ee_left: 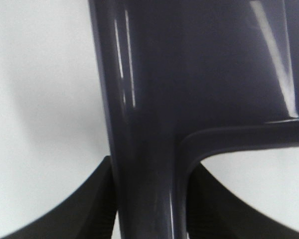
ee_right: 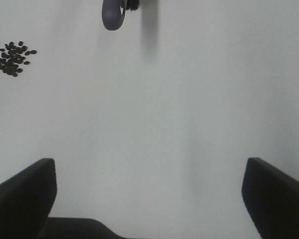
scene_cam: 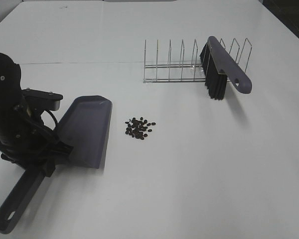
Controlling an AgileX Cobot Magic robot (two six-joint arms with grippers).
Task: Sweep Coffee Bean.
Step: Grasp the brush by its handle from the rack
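Left fingers [ee_left: 65, 219] clamp the dustpan [ee_left: 189, 74]; exterior view shows that grip.

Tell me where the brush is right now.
In the exterior high view the brush leans in the right end of the wire rack, up and right of the coffee beans.

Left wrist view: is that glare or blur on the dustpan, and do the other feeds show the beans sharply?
Left wrist: both, the dustpan is too close, soft, with bright glare streaks. Exterior high: even light, coffee beans sharp, soft shadow by the brush. Right wrist: beans small but distinct.
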